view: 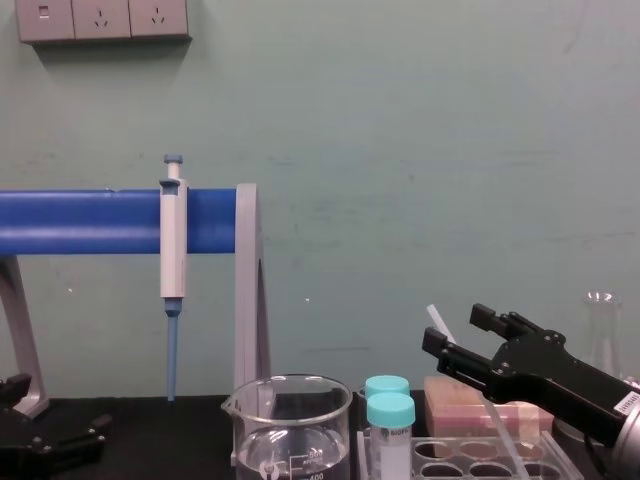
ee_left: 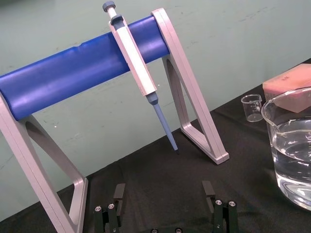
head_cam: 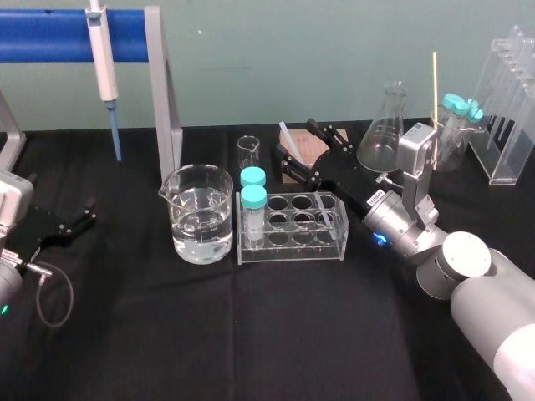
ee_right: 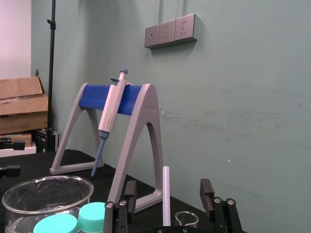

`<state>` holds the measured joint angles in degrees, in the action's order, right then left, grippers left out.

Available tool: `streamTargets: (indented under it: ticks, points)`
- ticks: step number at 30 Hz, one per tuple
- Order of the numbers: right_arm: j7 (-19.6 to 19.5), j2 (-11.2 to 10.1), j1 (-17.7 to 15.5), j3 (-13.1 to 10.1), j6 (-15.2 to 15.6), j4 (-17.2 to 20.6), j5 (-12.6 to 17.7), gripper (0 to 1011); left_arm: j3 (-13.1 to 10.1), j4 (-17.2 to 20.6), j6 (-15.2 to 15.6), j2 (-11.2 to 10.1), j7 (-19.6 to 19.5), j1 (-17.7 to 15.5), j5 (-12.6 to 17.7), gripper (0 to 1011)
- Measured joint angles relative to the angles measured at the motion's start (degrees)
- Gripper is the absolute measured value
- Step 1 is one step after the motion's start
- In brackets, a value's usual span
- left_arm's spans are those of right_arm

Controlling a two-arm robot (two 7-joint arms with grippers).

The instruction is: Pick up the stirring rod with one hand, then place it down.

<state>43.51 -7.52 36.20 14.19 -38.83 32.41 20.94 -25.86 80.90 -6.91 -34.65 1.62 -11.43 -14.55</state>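
Note:
The stirring rod (head_cam: 287,136) is a thin translucent whitish stick. It leans in the clear tube rack (head_cam: 292,238), and its top pokes up between my right gripper's fingers. In the right wrist view the rod (ee_right: 166,194) stands between the two black fingers with a gap on each side. My right gripper (head_cam: 297,139) is open around it above the rack's far side. The chest view shows this gripper (view: 453,326) with the rod's tip (view: 436,320) just behind it. My left gripper (head_cam: 67,224) rests open on the black cloth at far left, its fingers (ee_left: 119,194) spread.
A water beaker (head_cam: 199,213) stands left of the rack, with two teal-capped tubes (head_cam: 252,200) in the rack's left end. Behind are a small beaker (head_cam: 248,149), a pink box (head_cam: 305,150) and a flask (head_cam: 389,125). A pipette (head_cam: 104,58) hangs on the blue stand (head_cam: 50,35). A clear rack (head_cam: 510,109) is far right.

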Motion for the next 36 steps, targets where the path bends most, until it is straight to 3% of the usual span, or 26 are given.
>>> streamTargets:
  ticks: [7, 13, 23, 25, 28, 32, 36]
  points:
    - [0.0, 0.0, 0.0, 0.0, 0.0, 0.0, 0.0, 1003, 0.0, 0.0, 0.0, 0.0, 0.0, 0.0, 0.0, 1000]
    - [-0.1, -0.1, -0.2, 0.0, 0.0, 0.4, -0.1, 1003, 0.0, 0.0, 0.0, 0.0, 0.0, 0.0, 0.0, 1000]
    - [-9.7, -1.3, -6.4, -1.3, 1.3, 13.5, -3.6, 1003, 0.0, 0.0, 0.0, 0.0, 0.0, 0.0, 0.0, 1000]
    - [-13.8, -1.5, -8.5, -2.4, 2.4, 17.7, -5.1, 1003, 0.0, 0.0, 0.0, 0.0, 0.0, 0.0, 0.0, 1000]
    - [-17.0, -1.6, -10.1, -3.3, 3.6, 20.5, -6.4, 1003, 0.0, 0.0, 0.0, 0.0, 0.0, 0.0, 0.0, 1000]
    - [-23.2, -1.5, -13.3, -5.2, 7.2, 25.5, -8.9, 1003, 0.0, 0.0, 0.0, 0.0, 0.0, 0.0, 0.0, 1000]
    - [-26.8, -1.2, -15.7, -7.1, 11.8, 29.1, -9.5, 1003, 0.0, 0.0, 0.0, 0.0, 0.0, 0.0, 0.0, 1000]
